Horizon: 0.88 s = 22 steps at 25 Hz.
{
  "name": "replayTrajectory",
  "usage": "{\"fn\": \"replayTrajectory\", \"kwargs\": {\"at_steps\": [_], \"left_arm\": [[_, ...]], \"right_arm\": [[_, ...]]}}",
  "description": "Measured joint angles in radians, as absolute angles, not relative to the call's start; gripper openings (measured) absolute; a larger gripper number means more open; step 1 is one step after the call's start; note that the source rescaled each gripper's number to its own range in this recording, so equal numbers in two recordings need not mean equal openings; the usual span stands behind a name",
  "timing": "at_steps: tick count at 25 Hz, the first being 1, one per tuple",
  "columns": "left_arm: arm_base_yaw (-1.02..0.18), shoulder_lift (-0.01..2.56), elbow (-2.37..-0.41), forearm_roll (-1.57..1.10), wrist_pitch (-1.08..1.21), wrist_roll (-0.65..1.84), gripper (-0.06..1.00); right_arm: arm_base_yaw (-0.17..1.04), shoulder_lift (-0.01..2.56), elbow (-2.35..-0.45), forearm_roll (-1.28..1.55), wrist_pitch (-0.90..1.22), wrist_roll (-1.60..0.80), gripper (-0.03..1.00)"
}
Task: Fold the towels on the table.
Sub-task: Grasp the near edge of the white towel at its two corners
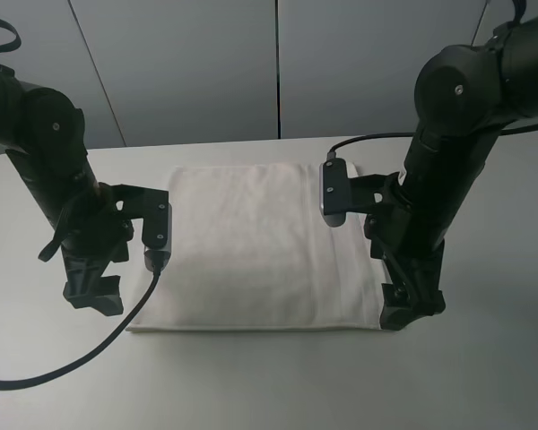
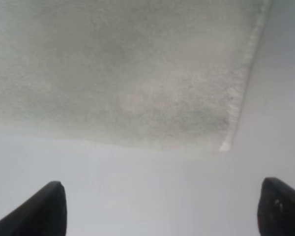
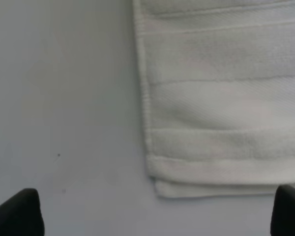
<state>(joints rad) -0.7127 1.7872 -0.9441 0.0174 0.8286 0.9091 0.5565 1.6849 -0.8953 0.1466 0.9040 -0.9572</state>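
Apparently this is the reach before a fold: on the table (image 1: pixel 484 376) the towel (image 1: pixel 251 260) lies flat, centred. The left gripper (image 1: pixel 94 294) and right gripper (image 1: pixel 412 309) hang by its near corners, jaws spread, empty. Next, each must pinch a corner. Surface matte white; grey panelled wall (image 1: pixel 206 63) behind.

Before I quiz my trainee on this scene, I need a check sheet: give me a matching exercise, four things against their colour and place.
Things
1. towel
2. table
3. wall
4. cable

Descriptions
A. grey, panelled, at the back
B. white, soft, lying flat in the middle
C. black, trailing across the near left
D. white, smooth, bearing everything else

Pairs: 1-B; 2-D; 3-A; 4-C
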Motion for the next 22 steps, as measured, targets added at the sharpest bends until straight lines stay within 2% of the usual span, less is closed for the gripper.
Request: {"fn": "replayTrajectory", "kwargs": {"at_steps": [6,22], "left_arm": [[-0.715,1.839,-0.944,0.023,0.807,0.905,1.00],[-0.769,1.930,-0.944,0.000,0.727,0.913,1.00]], "right_arm": [[0.557,1.686,-0.818,0.145,0.814,-0.981,1.00],[0.586,1.757,-0.814,0.142,0.760,-0.986,1.00]]}}
